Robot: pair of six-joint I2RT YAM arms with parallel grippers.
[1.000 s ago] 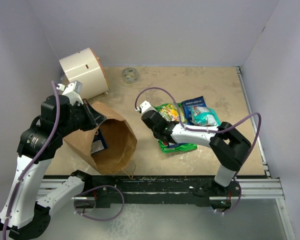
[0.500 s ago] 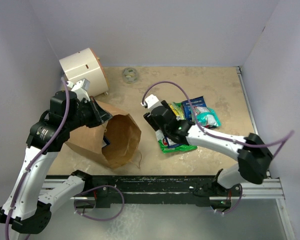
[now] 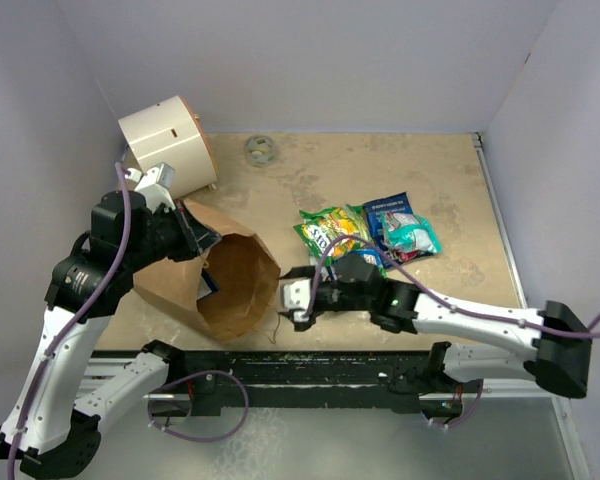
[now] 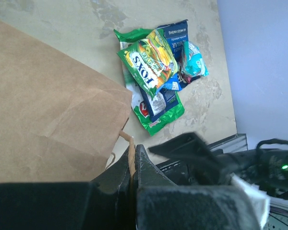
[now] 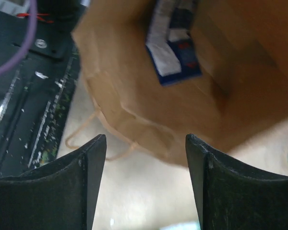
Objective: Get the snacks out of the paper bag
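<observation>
The brown paper bag (image 3: 235, 290) lies on its side with its mouth facing right. My left gripper (image 3: 193, 240) is shut on the bag's upper handle; in the left wrist view a strip of brown paper sits pinched between its fingers (image 4: 149, 177). A blue snack packet (image 5: 175, 43) lies inside the bag (image 5: 182, 110). My right gripper (image 5: 146, 139) is open and empty, well above the table just in front of the bag's mouth (image 3: 295, 300). Outside on the table lie a green-and-yellow packet (image 3: 330, 230), a blue one (image 3: 385, 213) and a teal one (image 3: 413, 236), overlapping.
A white cylinder with an orange rim (image 3: 165, 140) lies behind the bag at the back left. A small grey ring (image 3: 259, 150) sits by the back wall. The bag's other twine handle (image 3: 276, 325) trails near the metal rail (image 3: 330, 365) at the table's front edge.
My right gripper has opened, left the green packet on the pile and swung left and up to the bag's mouth. The left gripper still holds the bag's handle, which shifted slightly.
</observation>
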